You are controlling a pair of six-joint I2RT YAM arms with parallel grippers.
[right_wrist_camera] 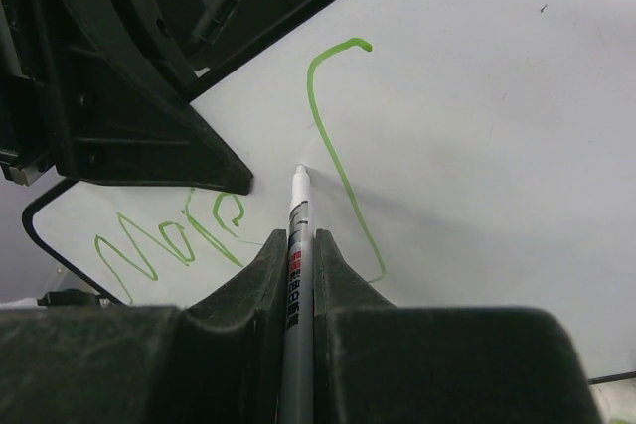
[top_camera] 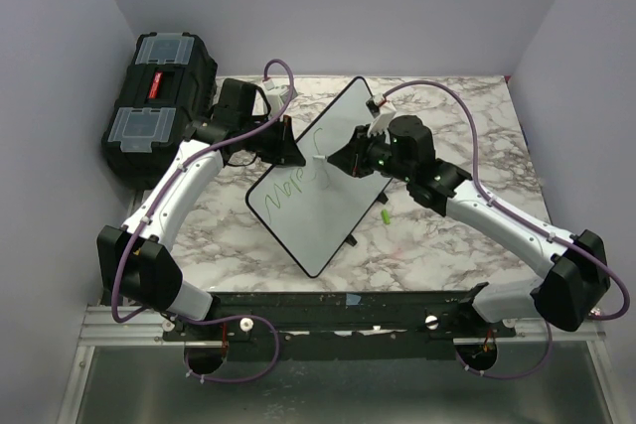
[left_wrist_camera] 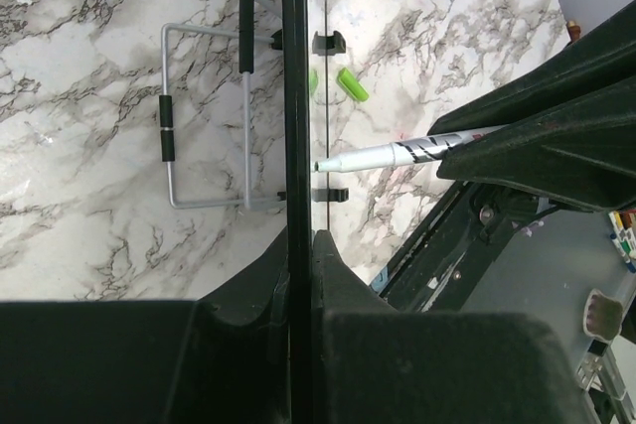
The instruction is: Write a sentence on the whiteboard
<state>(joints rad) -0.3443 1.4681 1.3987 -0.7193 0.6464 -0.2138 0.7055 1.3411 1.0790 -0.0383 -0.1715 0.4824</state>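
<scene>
Green sentence (right_wrist_camera: 169,237) is only started: one short word plus a long hooked stroke on the whiteboard (top_camera: 320,230); most of the white face is bare. Board sits tilted, mid-table, btwn both arms. L gripper (left_wrist_camera: 301,245) is clamped on the board's black rim, steadying it. R gripper (right_wrist_camera: 298,250) is closed narrow on the marker (right_wrist_camera: 297,201), tip at the face beside the long stroke; contact can't be confirmed. Est. progress: early; remaining words outstanding.
</scene>
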